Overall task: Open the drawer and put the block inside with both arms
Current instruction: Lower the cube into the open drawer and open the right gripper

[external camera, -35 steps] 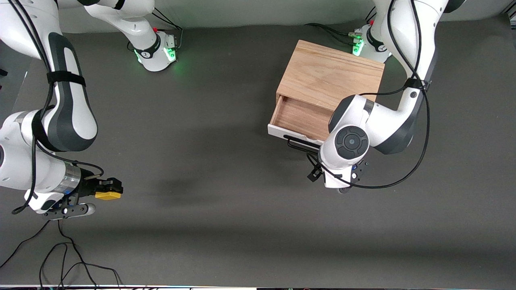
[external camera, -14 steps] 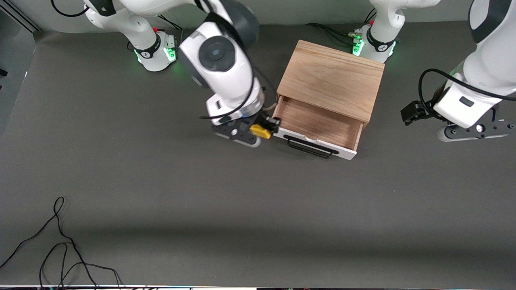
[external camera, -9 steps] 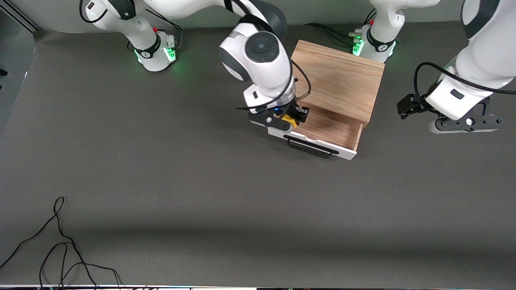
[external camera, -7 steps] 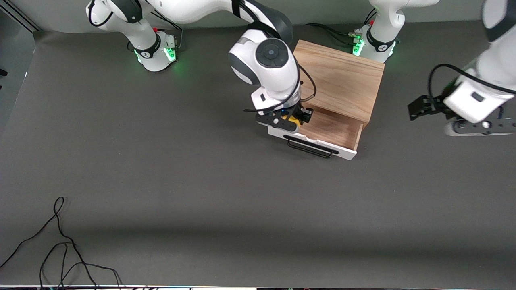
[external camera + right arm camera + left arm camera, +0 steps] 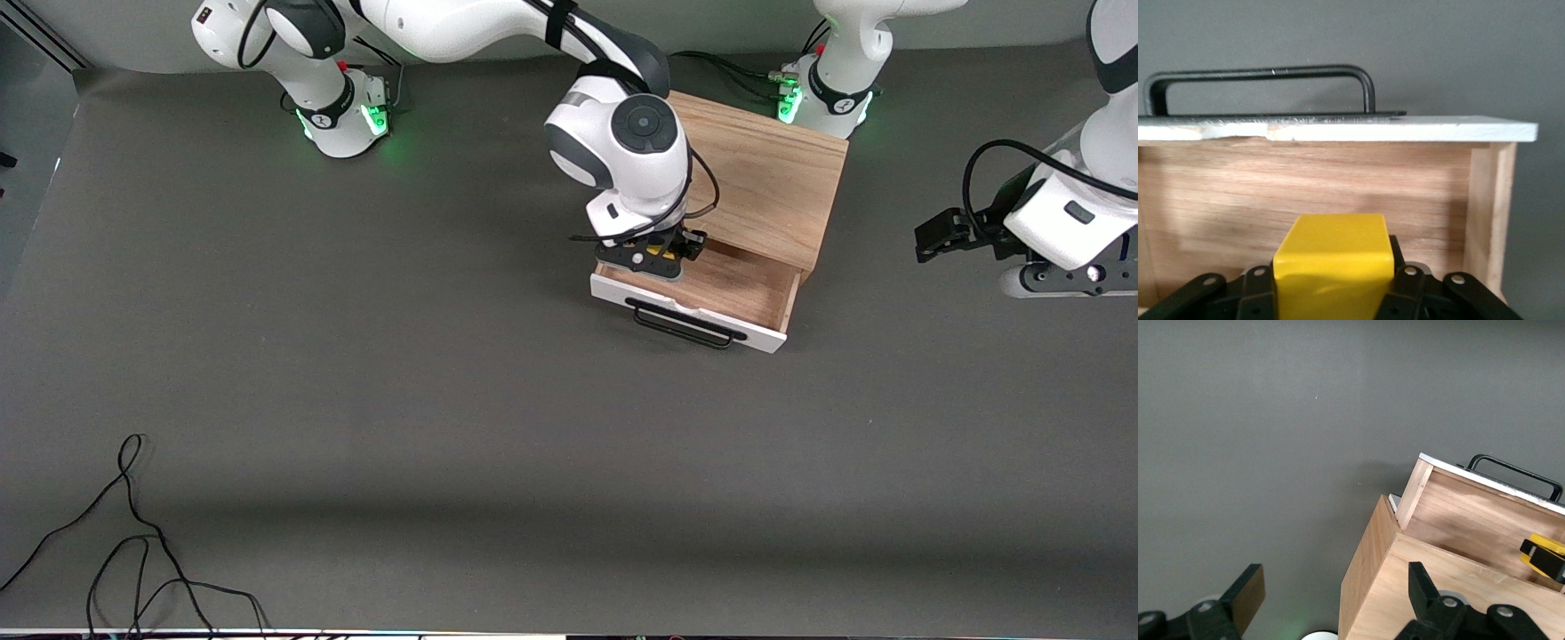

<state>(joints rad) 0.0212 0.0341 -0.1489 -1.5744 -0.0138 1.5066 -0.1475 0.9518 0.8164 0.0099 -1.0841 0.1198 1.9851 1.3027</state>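
The light oak box (image 5: 756, 178) stands near the left arm's base, and its drawer (image 5: 738, 289) is pulled open toward the front camera. The drawer has a white front panel (image 5: 609, 290) and a black wire handle (image 5: 685, 327). My right gripper (image 5: 660, 256) hovers over the drawer's wood interior (image 5: 1305, 180), at the end toward the right arm. It is shut on the yellow block (image 5: 1331, 263), which also shows in the front view (image 5: 660, 252) and the left wrist view (image 5: 1545, 553). My left gripper (image 5: 931, 242) is open and empty, over the table beside the box (image 5: 1458, 593).
A loose black cable (image 5: 133, 533) lies on the dark mat near the front camera, at the right arm's end. The arm bases (image 5: 347, 116) (image 5: 818, 93) with green lights stand along the back edge, the left one close to the box.
My right gripper has carried the yellow block from over the table well away from the box to over the drawer's interior. My left arm let go of the handle earlier and has moved up and well away from the box.
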